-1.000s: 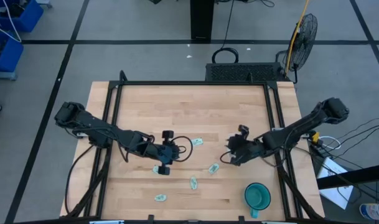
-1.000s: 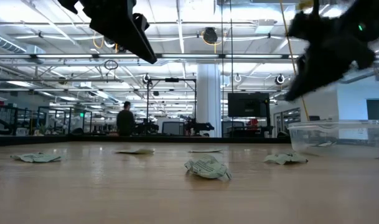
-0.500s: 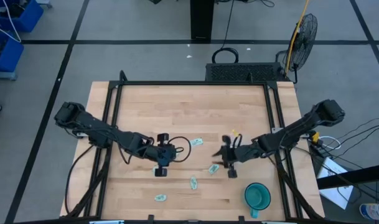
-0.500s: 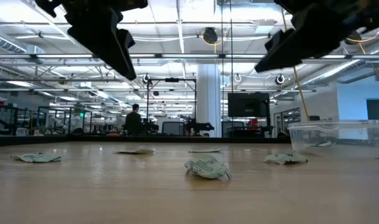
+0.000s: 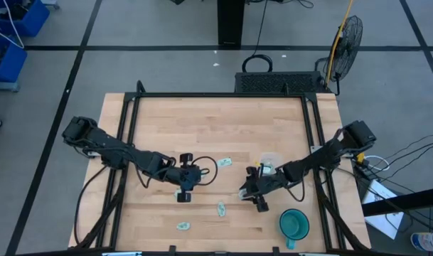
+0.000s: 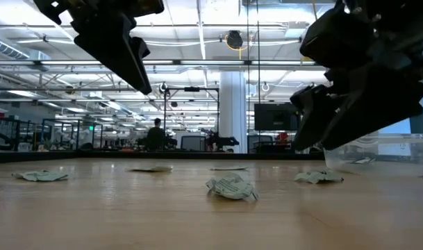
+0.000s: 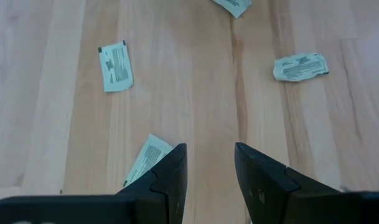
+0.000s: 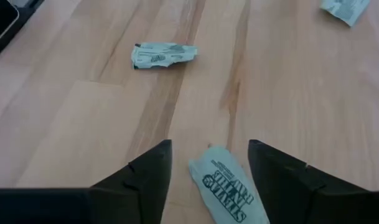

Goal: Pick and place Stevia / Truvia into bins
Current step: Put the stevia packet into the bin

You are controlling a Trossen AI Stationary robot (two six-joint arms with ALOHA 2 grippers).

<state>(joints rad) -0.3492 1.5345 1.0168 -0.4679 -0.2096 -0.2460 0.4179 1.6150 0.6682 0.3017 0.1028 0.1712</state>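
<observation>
Both grippers above packets.
Right gripper [image 8: 208, 163] fingers spread over a Stevia packet [image 8: 228, 183]; left gripper [image 7: 210, 167] fingers apart, empty.

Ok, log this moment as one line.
right gripper: fingers open over Stevia packet | left gripper: open, empty | clear tub: behind right gripper

You see the packet [image 7: 149, 160] beside the left tool [image 7: 209, 163] half hidden under a finger. The Stevia packet [image 8: 228, 185] between the right tool's [image 8: 209, 163] fingers runs off the frame. In the low view that arm covers part of the clear tub [image 6: 399, 154].
</observation>
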